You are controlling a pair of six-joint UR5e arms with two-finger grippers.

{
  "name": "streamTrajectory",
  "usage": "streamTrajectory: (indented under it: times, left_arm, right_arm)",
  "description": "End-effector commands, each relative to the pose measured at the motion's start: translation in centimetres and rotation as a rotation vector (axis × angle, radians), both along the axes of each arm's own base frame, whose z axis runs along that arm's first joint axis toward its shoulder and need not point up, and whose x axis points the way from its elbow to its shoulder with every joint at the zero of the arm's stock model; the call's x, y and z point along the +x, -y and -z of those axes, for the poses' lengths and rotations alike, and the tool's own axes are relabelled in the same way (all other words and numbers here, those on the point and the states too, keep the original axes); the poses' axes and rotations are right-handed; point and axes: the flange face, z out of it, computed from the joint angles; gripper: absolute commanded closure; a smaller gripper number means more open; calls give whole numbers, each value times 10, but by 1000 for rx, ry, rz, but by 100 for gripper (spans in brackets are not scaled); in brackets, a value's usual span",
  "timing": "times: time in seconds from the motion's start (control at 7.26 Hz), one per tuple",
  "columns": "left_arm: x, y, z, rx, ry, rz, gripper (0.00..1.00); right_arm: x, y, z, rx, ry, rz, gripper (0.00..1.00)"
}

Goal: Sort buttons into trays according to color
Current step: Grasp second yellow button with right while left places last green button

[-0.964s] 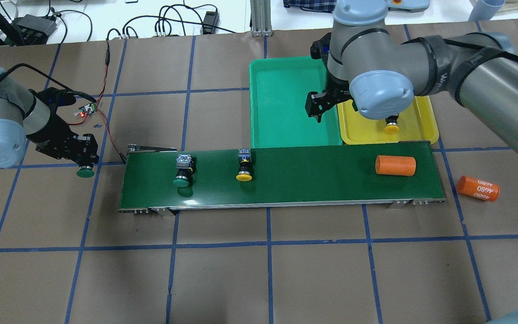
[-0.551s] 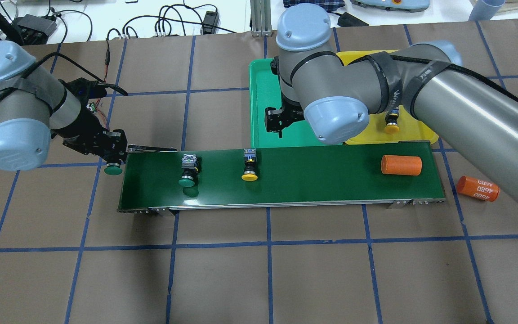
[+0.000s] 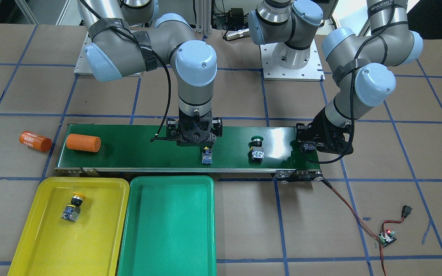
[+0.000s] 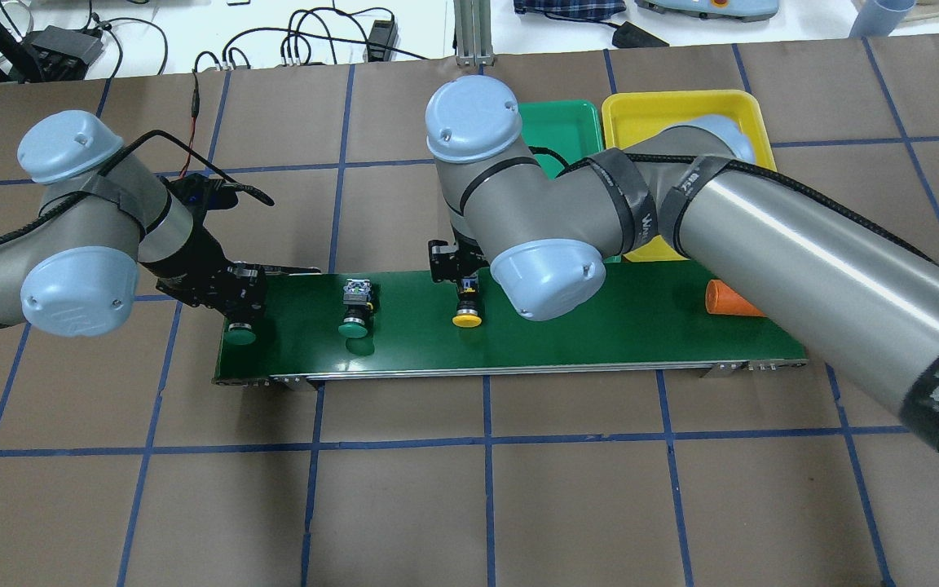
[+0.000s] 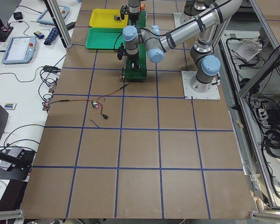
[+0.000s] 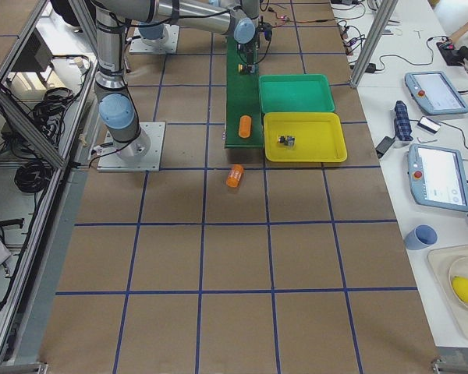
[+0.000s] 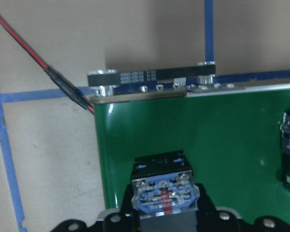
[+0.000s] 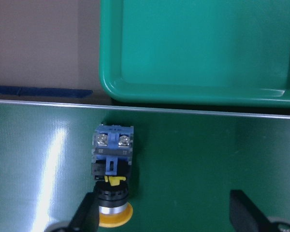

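My left gripper (image 4: 243, 312) is shut on a green button (image 4: 240, 331), its grey block body showing in the left wrist view (image 7: 163, 192), over the left end of the conveyor belt (image 4: 584, 334). A second green button (image 4: 355, 313) lies on the belt. My right gripper (image 4: 455, 273) is open over a yellow button (image 4: 467, 311). In the right wrist view the yellow button (image 8: 111, 179) lies between the open fingers (image 8: 89, 217), close to the left one. Another yellow button (image 3: 73, 207) lies in the yellow tray (image 3: 94, 234). The green tray (image 3: 167, 230) holds nothing.
One orange cylinder (image 3: 83, 142) lies on the belt's far end near the trays. Another orange cylinder (image 3: 35, 141) lies on the table beyond it. A red-and-black cable (image 3: 353, 218) runs from the belt's motor end to a small circuit board (image 3: 386, 237).
My left gripper has carried its green button rightward onto the belt's left end. My right arm has swung left from above the trays to the yellow button. The belt's objects have drifted right.
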Motion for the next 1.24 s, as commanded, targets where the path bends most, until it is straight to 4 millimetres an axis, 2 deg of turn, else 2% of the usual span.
streamTrajectory:
  times: [0.0, 0.14, 0.41, 0.55, 0.69, 0.83, 0.96, 1.1]
  left_arm:
    - [1, 8, 10, -24, 4, -2, 12]
    - [1, 3, 3, -26, 15, -3, 0]
    - [-1, 1, -18, -59, 39, 6, 0]
    - [5, 9, -44, -101, 90, 5, 0]
    - [2, 7, -81, -76, 146, 15, 0]
    - [-2, 4, -123, -90, 129, 16, 0]
    - [-11, -8, -164, -89, 126, 28, 0]
    - [-32, -32, -201, -71, 69, 30, 0]
  right_arm:
    - [0, -7, 24, -13, 20, 11, 6]
    - [2, -4, 28, -19, 22, 11, 6]
    - [6, 7, 40, -67, 43, 17, 6]
    - [7, 12, 37, -100, 60, 27, 7]
    - [2, 17, 38, -100, 58, 38, 35]
    - [0, 17, 37, -100, 54, 40, 58]
    - [-1, 15, 38, -94, 45, 39, 74]
    - [-3, 14, 35, -96, 37, 38, 87]
